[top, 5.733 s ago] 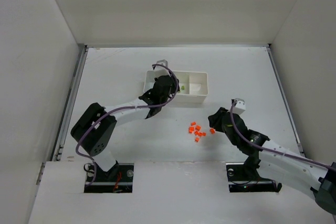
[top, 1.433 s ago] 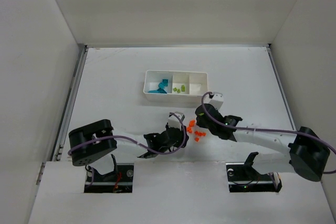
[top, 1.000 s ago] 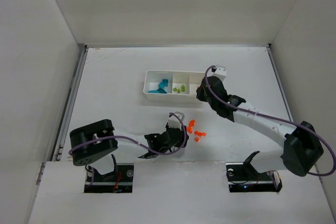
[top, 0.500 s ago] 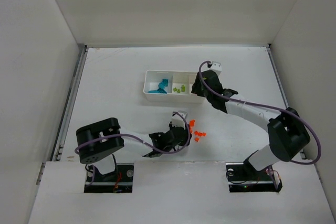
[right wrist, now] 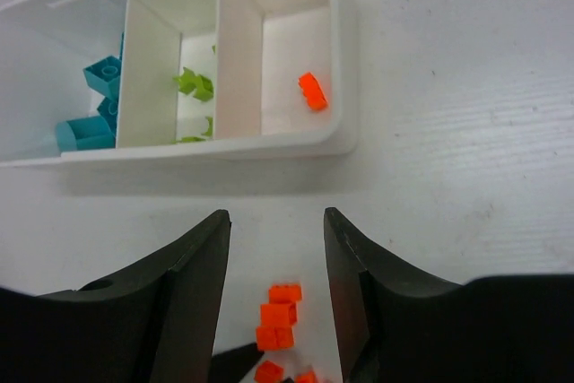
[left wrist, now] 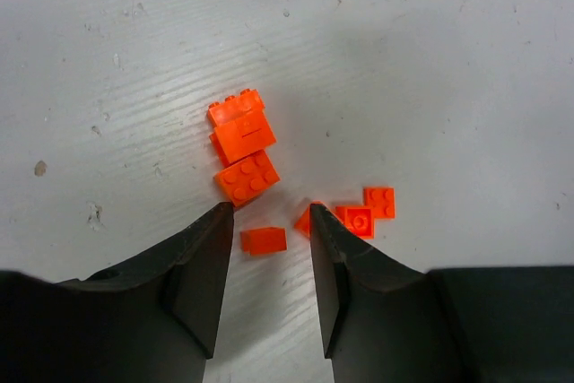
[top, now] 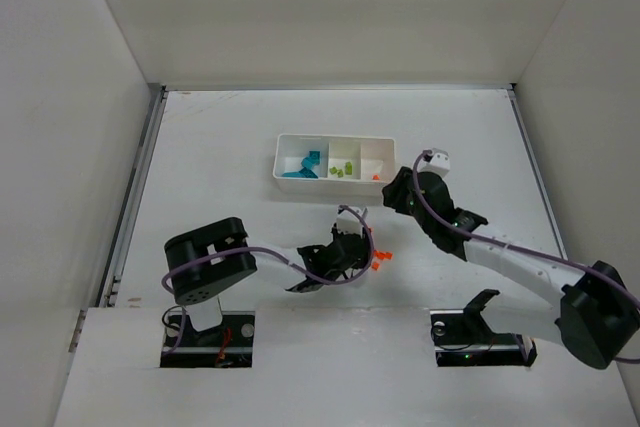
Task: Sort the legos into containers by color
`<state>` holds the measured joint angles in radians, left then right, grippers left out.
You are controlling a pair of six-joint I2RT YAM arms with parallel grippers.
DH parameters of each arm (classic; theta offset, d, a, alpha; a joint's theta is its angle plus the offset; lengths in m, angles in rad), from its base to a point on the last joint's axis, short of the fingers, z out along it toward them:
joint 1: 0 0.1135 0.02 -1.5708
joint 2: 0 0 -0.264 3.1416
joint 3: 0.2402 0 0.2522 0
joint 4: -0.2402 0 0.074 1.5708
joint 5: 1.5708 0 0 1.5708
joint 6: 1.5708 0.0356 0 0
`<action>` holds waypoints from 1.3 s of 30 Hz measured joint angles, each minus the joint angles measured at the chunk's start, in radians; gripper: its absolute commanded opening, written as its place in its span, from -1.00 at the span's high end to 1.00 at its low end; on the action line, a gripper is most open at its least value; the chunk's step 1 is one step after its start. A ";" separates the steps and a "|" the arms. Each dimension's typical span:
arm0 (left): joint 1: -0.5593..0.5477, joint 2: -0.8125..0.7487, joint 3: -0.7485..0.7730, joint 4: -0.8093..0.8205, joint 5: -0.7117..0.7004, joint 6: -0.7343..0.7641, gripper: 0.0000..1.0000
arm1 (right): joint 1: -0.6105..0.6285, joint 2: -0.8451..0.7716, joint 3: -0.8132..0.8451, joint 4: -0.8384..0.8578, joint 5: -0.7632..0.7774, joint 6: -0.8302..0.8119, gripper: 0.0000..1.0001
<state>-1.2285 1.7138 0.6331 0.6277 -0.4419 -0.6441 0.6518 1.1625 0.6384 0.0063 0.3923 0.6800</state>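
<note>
Hanging over the white surface (left wrist: 430, 60), the left fingers (left wrist: 199, 275) are held a moderate way apart and nothing is gripped; a single small orange brick (left wrist: 263, 240) is seen lying flat in the gap between their tips, and whether either tip touches it cannot be told; three orange bricks (left wrist: 242, 145), packed edge to edge in a short row, are found at 12 o'clock from that gap; a cluster of small orange pieces (left wrist: 363, 213) lies at 3 o'clock, right against the right-hand tip; the right fingers (right wrist: 193, 293) are spread wide and empty, and the white three-compartment tray (right wrist: 342, 60) is placed at 12 o'clock from them, with more loose orange bricks showing in the gap between them; teal-blue bricks (right wrist: 85, 132) are held in the tray's left compartment and lime-green bricks (right wrist: 195, 84) in the middle one; one orange brick (right wrist: 311, 91) is seen alone in the right compartment, close to its 3 o'clock wall.
</note>
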 measured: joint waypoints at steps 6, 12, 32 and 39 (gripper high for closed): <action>0.000 0.019 0.019 -0.008 -0.010 0.015 0.54 | 0.022 -0.151 -0.122 -0.001 0.000 0.053 -0.04; -0.010 0.000 0.024 -0.063 -0.015 0.031 0.51 | 0.024 -0.238 -0.197 -0.024 0.000 0.087 -0.04; 0.190 -0.208 0.233 -0.182 -0.029 0.174 0.61 | 0.288 -0.299 -0.243 -0.151 0.017 0.157 0.20; 0.321 -0.021 0.438 -0.154 0.050 0.196 0.60 | 0.399 -0.275 -0.243 -0.213 0.058 0.209 -0.10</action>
<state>-0.9077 1.6928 1.0706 0.4736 -0.3916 -0.4477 1.0504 0.8879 0.3954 -0.2070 0.4500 0.8886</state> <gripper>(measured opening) 0.204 0.522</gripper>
